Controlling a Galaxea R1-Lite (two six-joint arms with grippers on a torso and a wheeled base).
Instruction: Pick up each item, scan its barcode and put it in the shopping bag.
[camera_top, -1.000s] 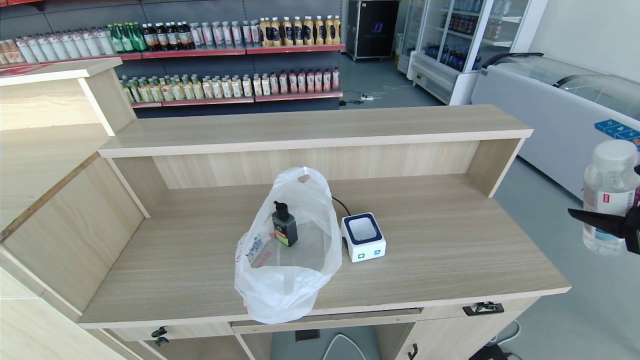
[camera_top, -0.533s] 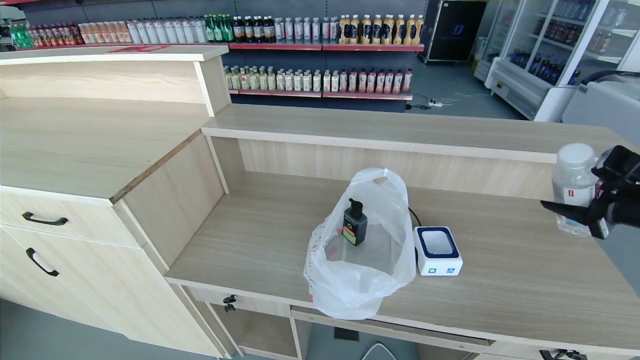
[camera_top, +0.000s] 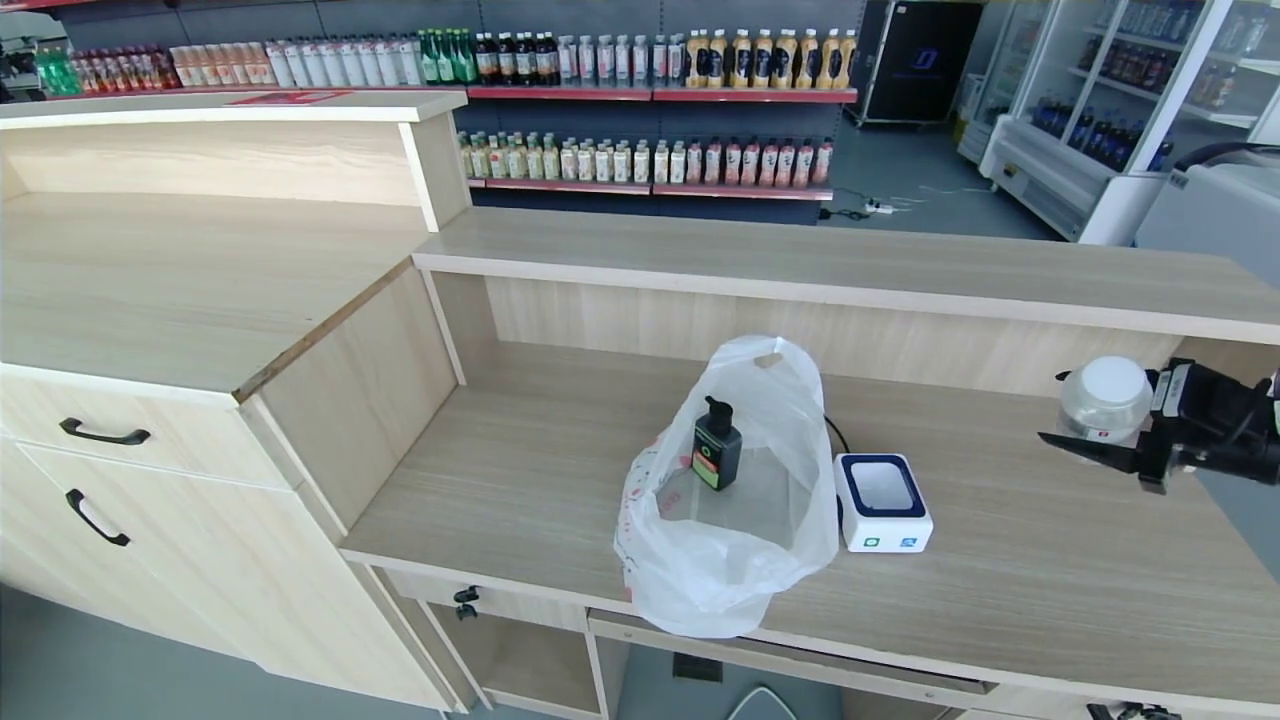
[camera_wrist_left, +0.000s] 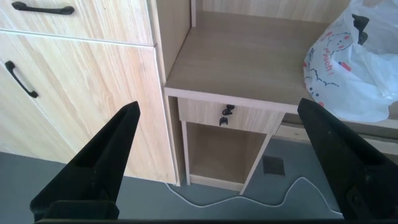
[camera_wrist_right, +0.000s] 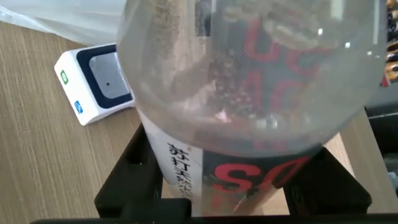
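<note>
Head view, bottle (camera_top: 1103, 400) cap end, right wrist view, printed label (camera_wrist_right: 249, 171)

Bright, even light fills the shop. The counter (camera_top: 1050, 580) shows only faint, soft shadows beside the shopping bag (camera_top: 700, 590) and the scanner (camera_top: 880, 500). Pale glare lies on the far right fridge glass (camera_top: 1110, 90) and on the bottle (camera_wrist_right: 249, 81). Straight edges bow near the head view's borders.

The tool (camera_wrist_right: 229, 194) clamps a clear bottle (camera_wrist_right: 249, 93) over the counter (camera_wrist_right: 43, 168); a white scanner (camera_wrist_right: 98, 82) sits nearby.
</note>
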